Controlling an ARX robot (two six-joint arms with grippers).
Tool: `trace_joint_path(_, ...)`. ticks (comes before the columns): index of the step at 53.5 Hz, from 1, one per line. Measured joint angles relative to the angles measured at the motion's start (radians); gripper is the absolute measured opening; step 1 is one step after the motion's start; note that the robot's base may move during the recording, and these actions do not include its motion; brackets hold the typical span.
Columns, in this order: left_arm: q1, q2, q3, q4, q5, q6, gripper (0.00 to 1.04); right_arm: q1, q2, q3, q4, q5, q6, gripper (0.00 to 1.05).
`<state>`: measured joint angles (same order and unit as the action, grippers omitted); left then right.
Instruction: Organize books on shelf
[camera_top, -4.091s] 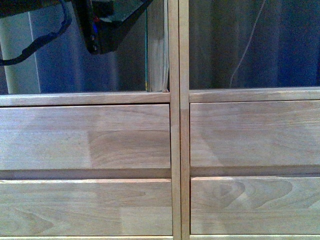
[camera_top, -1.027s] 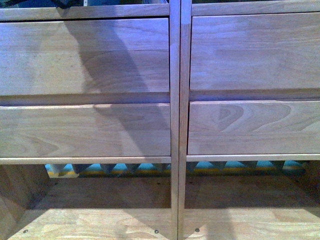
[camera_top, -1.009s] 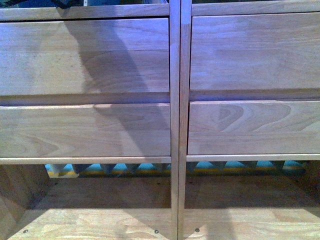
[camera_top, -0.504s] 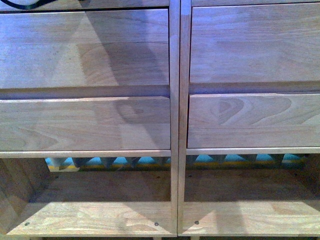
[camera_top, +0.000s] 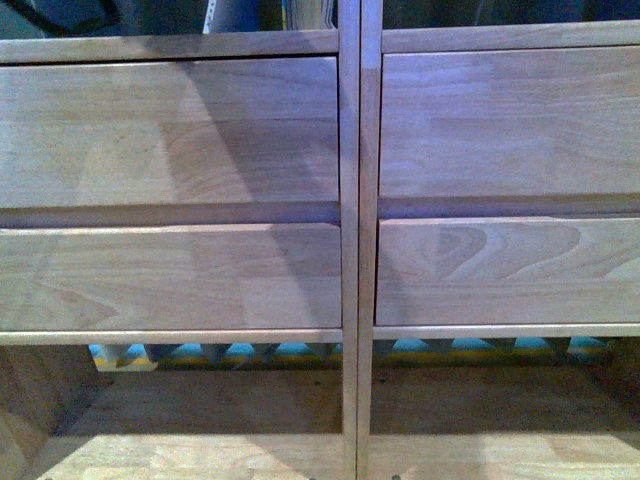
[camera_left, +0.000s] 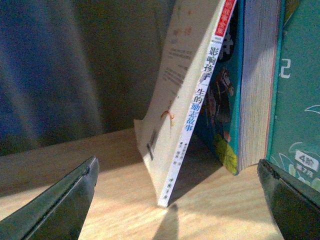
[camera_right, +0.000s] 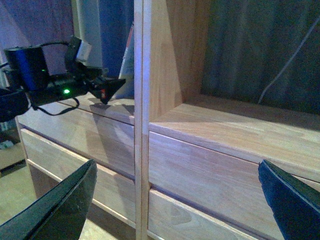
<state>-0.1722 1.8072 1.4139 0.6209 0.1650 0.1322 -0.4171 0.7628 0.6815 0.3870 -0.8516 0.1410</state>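
The left gripper (camera_left: 175, 200) is spread wide and empty, its dark fingers (camera_left: 60, 205) hanging on either side of the books on the light natural-wood shelving unit (camera_top: 350, 250). Between them, the thin white paperback with red and dark print (camera_left: 185, 100) stands on its lower edge but tilts, its top resting against the thicker teal-green book with yellowed page edges (camera_left: 257, 85), which stands upright at the right of the compartment. Another teal cover (camera_left: 300, 100) shows just beyond it. In the right wrist view, the left arm (camera_right: 55, 80) sits at that same left compartment, above the plain drawer fronts (camera_top: 170, 130). The right gripper (camera_right: 175, 200) is likewise spread open, holding nothing, off the right column. Both books seem shelved already; withdrawing the left arm looks like what remains.
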Motion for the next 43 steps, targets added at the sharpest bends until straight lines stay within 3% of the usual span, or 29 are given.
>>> trace_joint_path(9, 0.060, -0.247, -0.283, 0.062, 0.035, -0.011, 0.97, 0.000, 0.000, 0.000, 0.000, 0.000, 0.000, 0.98)
trace_joint_path(21, 0.188, -0.647, -0.624, 0.005, 0.238, -0.135, 0.97, 0.000, 0.000, 0.000, 0.000, 0.000, 0.000, 0.98)
trace_joint_path(28, 0.202, -0.727, -0.655, 0.004, 0.251, -0.185, 0.97, 0.000, 0.000, 0.000, 0.000, -0.001, 0.000, 0.98)
trace_joint_path(31, 0.188, -0.742, -0.645, -0.078, 0.149, -0.174, 0.93, 0.000, 0.000, 0.000, 0.000, -0.001, 0.000, 0.98)
trace_joint_path(34, 0.175, -0.778, -0.662, -0.247, -0.030, -0.159, 0.82, 0.024, -0.014, 0.016, -0.090, 0.123, -0.030, 0.93)
trace_joint_path(37, 0.174, -0.818, -0.727, -0.293, -0.138, -0.153, 0.72, 0.089, -0.063, 0.014, -0.293, 0.380, -0.078, 0.82)
trace_joint_path(39, 0.176, -0.848, -0.790, -0.280, -0.165, -0.151, 0.63, 0.126, -0.105, -0.041, -0.343, 0.516, -0.098, 0.73)
trace_joint_path(43, 0.174, -0.906, -0.899, -0.233, -0.164, -0.148, 0.45, 0.178, -0.171, -0.150, -0.320, 0.615, -0.116, 0.56)
